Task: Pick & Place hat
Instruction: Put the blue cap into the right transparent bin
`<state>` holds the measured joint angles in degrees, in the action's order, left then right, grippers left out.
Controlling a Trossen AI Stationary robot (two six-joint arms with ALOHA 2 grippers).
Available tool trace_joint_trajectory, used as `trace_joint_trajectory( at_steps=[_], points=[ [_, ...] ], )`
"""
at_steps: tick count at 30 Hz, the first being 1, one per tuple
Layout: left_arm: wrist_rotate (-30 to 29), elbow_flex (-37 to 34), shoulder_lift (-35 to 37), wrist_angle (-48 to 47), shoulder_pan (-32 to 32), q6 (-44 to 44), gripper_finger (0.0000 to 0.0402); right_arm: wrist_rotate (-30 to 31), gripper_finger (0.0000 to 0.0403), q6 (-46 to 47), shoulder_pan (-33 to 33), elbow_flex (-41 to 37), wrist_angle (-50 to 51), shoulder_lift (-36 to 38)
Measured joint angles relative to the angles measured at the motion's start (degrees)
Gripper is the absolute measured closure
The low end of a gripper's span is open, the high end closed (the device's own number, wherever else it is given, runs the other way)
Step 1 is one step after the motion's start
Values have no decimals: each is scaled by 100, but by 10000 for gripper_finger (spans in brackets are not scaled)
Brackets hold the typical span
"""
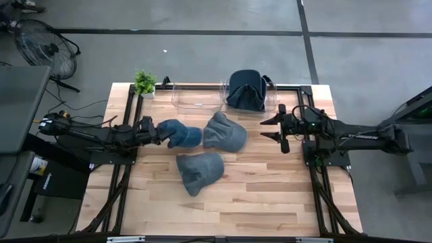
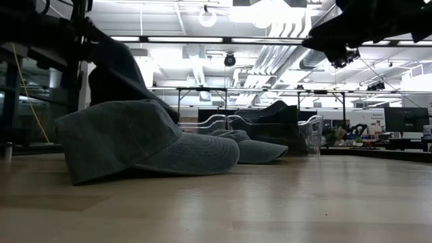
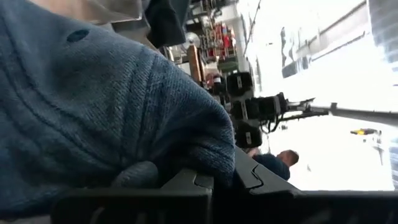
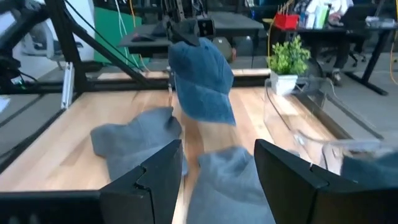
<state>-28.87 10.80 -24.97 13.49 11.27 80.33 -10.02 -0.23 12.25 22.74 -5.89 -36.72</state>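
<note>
I count four blue hats. The held hat [image 1: 180, 133] is clamped in my left claw [image 1: 152, 130], lifted off the tabletop [image 1: 256, 196] at its left side; the right wrist view shows it hanging in the air [image 4: 200, 79], and in the left wrist view its denim crown [image 3: 106, 118] fills most of the frame, pinched by the dark fingers [image 3: 205, 186]. A second hat [image 1: 225, 132] lies on the wood just beside the held one, toward the middle. A third hat [image 1: 199, 171] lies nearer the front edge, brim pointing right; in the low view it is the large one close to the camera [image 2: 145, 140], with the second one [image 2: 253, 148] behind it. The fourth hat [image 1: 246, 90] already sits in a clear bin [image 1: 269, 101] at the back edge.

I see two clear bins: that one, and a second bin [image 1: 196, 96] just beside it to the left, nothing visible inside.

My right claw [image 1: 276, 127] hovers above the right side of the tabletop, well apart from the hats, its fingers [image 4: 155, 180] partly open and holding nothing.

One small potted plant [image 1: 144, 83] stands at the back left corner, near the second bin. One fan [image 1: 46, 46] stands on the floor beyond the tabletop's left side.
</note>
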Motion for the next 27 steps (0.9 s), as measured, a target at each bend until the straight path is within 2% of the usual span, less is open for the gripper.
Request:
trace_joint_trajectory(
  at_steps=[5,9,15,18,22,25,27],
  points=[
    [195,151,1,4,0,-439,401,-192,208,-52,-2,0,-876,-577],
    [254,300,-2,4,0,-606,401,-404,208,-446,-5,2,-1306,-1029],
    [275,661,-2,7,0,-987,401,-319,208,-1240,-45,2,-1812,-1654],
    [274,811,-2,7,-1,-1123,401,-118,208,-1822,-192,2,-2281,-1983],
    [239,942,-2,5,-2,-1252,401,591,208,-2719,-469,5,-2996,-2433],
    [212,1019,-4,4,0,-1263,401,1118,208,-3611,-669,188,-3151,-2763],
    [181,1061,-3,3,-1,-1263,401,1237,208,-4261,-762,397,-3157,-3007]
  ],
)
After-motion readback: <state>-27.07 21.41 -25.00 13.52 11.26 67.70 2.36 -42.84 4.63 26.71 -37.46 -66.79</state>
